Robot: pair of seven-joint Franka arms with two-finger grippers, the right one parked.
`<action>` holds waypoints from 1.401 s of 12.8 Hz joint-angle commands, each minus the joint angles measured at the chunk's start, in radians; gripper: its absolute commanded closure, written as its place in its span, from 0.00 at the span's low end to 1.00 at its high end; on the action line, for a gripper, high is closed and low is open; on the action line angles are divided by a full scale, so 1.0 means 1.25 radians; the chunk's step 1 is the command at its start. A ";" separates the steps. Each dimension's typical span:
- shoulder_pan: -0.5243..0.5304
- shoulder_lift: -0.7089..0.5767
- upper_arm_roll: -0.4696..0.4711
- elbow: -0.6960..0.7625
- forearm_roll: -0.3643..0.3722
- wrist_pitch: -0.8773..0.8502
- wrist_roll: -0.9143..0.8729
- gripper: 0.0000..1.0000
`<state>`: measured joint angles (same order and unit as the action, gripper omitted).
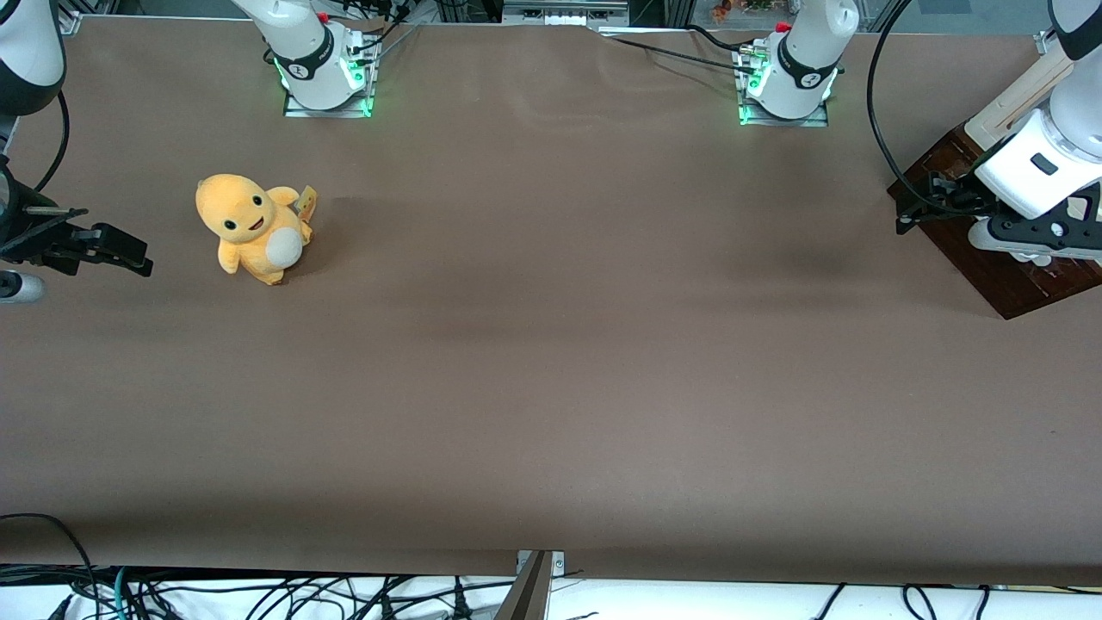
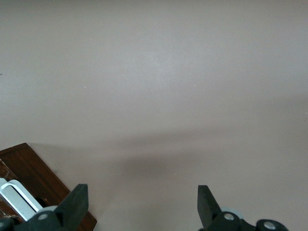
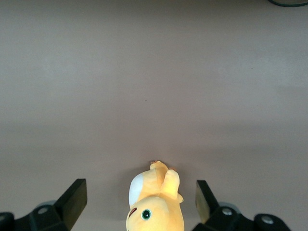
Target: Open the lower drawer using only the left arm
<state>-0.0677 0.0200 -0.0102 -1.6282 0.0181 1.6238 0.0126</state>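
The dark-brown wooden cabinet (image 1: pixel 990 267) sits at the working arm's end of the table, its long white bar handle (image 2: pixel 17 199) showing. The left arm's black two-finger gripper (image 2: pixel 139 207) hovers above it, fingers spread wide — it risks missing the lower drawer's handle, unseen from here.

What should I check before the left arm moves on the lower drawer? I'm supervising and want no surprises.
1. Gripper fingers open: ok, wide apart in the wrist view.
2. Gripper holds nothing: ok.
3. Gripper at the cabinet, toward the working arm's end of the table: ok, it hangs beside its dark top.
4. White bar handle between the fingers: not ok, it lies outside one finger.
5. Lower drawer shut or open: cannot tell, the arm hides the front.
6. Plush toy out of the way: ok, toward the parked arm's end.
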 commanded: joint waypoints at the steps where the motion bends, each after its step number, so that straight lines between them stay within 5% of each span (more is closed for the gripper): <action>1: -0.006 -0.014 0.006 -0.008 -0.022 -0.010 0.008 0.00; 18: -0.003 -0.014 0.007 -0.011 -0.032 -0.034 0.051 0.00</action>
<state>-0.0677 0.0200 -0.0102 -1.6282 0.0151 1.5905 0.0501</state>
